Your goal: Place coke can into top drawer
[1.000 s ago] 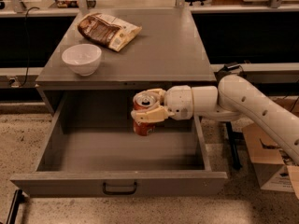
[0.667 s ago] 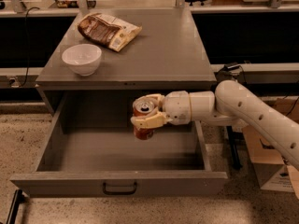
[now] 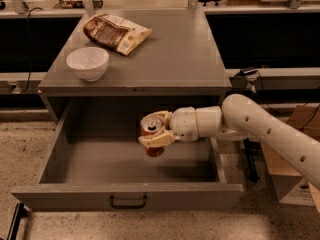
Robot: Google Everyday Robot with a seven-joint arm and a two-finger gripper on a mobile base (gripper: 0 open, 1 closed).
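The coke can [image 3: 151, 127], red with a silver top and pull tab, is upright in my gripper [image 3: 156, 130], which is shut on it from the right. My white arm reaches in from the right side. The can hangs inside the open top drawer [image 3: 127, 196], over the middle of its grey floor, with its base close to the floor; I cannot tell if it touches. The drawer is pulled far out, and its front panel has a small dark handle at the centre.
On the cabinet top [image 3: 180, 59] stand a white bowl [image 3: 87, 62] at front left and a chip bag [image 3: 116, 32] behind it. A cardboard box [image 3: 295, 169] sits on the floor at right.
My gripper has carried the can a little lower into the drawer and slightly toward the front. Bowl, bag and drawer have not moved.
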